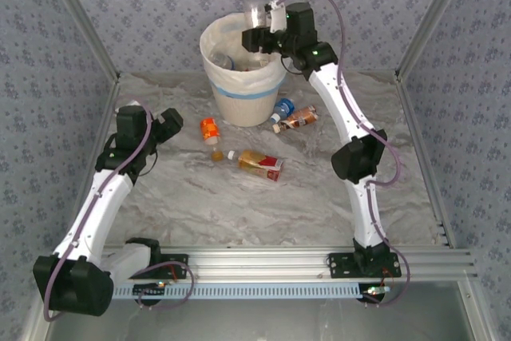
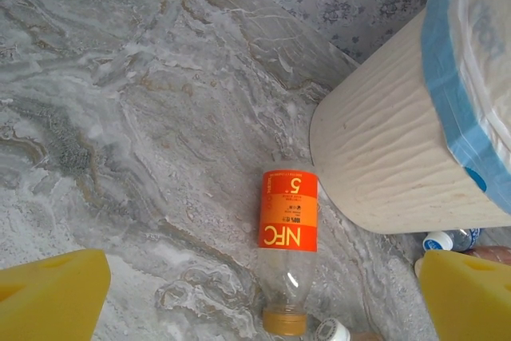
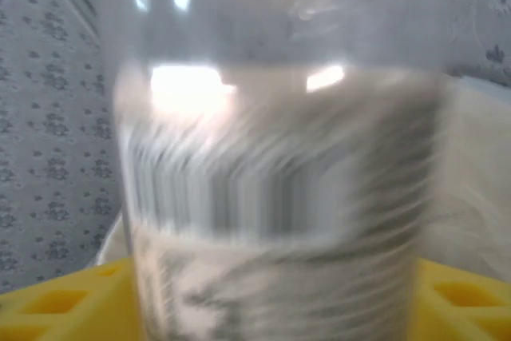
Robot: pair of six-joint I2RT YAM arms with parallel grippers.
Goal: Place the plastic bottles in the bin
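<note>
The left tool (image 1: 170,124) hangs over the table (image 1: 200,205) with its fingers wide apart, near an orange-labelled bottle (image 2: 289,221) that lies just beside the bin (image 1: 243,100). A red-labelled bottle (image 1: 262,164) lies mid-table. The right tool (image 1: 257,36) hovers over the bin with a blurred clear bottle (image 3: 279,197) between its fingers; whether they clamp it cannot be told.

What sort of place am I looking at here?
Probably a robot test booth, not a home: a left arm and right arm bolted to a metal rail, patterned panels walling in a marble-look table, and bottles lying beside a bin.
</note>
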